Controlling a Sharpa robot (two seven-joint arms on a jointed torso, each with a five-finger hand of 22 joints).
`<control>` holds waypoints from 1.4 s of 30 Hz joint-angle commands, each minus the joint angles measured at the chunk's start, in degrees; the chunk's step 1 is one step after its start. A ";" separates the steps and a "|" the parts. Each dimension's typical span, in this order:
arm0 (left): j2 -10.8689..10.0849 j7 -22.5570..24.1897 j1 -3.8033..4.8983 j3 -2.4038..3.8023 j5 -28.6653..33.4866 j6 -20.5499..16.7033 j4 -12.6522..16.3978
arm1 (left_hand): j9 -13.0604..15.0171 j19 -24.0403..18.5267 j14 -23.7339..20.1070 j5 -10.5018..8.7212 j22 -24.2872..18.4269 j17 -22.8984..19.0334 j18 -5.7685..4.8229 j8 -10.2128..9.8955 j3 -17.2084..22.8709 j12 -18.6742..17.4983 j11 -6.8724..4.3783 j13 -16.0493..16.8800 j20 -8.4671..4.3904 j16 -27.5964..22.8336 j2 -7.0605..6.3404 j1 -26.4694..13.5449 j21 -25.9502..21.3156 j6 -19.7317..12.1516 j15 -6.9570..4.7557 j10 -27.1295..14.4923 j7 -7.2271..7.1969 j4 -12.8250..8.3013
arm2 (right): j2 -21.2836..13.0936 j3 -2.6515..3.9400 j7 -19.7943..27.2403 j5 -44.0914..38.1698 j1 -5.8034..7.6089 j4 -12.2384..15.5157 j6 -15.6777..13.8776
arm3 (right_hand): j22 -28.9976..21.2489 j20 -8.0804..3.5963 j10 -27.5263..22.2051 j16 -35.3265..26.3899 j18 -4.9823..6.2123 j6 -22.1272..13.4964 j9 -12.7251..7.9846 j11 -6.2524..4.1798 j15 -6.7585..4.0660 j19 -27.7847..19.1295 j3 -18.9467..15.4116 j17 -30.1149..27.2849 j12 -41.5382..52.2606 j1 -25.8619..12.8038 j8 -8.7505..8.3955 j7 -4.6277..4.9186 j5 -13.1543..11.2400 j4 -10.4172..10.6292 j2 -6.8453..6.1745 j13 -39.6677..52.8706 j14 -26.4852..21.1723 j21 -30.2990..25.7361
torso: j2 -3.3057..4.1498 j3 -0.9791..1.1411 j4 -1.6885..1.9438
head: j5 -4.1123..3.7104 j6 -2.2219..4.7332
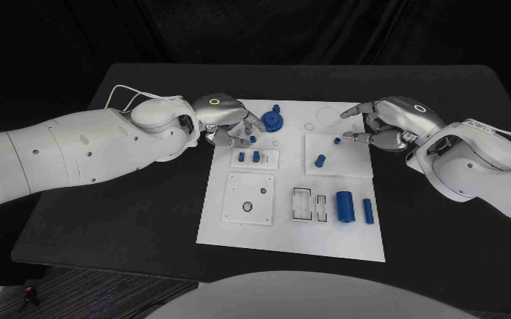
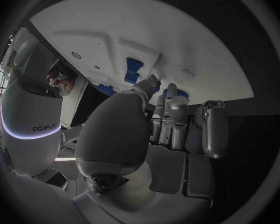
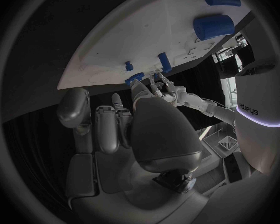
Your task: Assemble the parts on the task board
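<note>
The white task board (image 1: 293,239) lies in the middle of the table. My left hand (image 1: 221,119) hovers over its far left corner, next to a round blue part (image 1: 274,119). A small blue piece (image 2: 155,87) sits between that hand's thumb and nearest finger; whether it is pinched is unclear. Two short blue pegs (image 1: 248,156) stand just nearer. My right hand (image 1: 388,123) is at the board's far right edge, fingers spread, thumb tip near a small blue piece (image 1: 337,140) (image 3: 135,77). Another blue peg (image 1: 320,160) stands on a raised plate.
A thick blue cylinder (image 1: 345,206) and a thinner blue rod (image 1: 368,210) lie on the board's near right part, beside two rectangular slots (image 1: 310,205). A square plate with a hole (image 1: 248,199) lies near left. Black table (image 1: 128,215) surrounds the board.
</note>
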 commanded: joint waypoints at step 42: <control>-11.53 30.35 3.38 -0.01 81.07 20.62 4.04 | -2.70 -48.77 -46.44 11.88 -11.95 -25.54 5.71 6.45 -23.51 17.49 1.05 7.40 6.00 -32.57 7.19 0.24 -63.53 2.13 5.22 -34.70 5.02 9.99 | 0.07 0.04 -9.09 -11.99 11.60 6.65 14.82 | 2.61 2.00 -42.80 -18.59 3.32 5.43 6.12 4.84 2.55 -5.58 4.22 -14.51 -55.40 5.21 -0.29 -1.38 8.79 -0.30 -7.65 -44.58 -3.69 -21.39 | -2.08 -2.11 0.31 | -4.12 0.01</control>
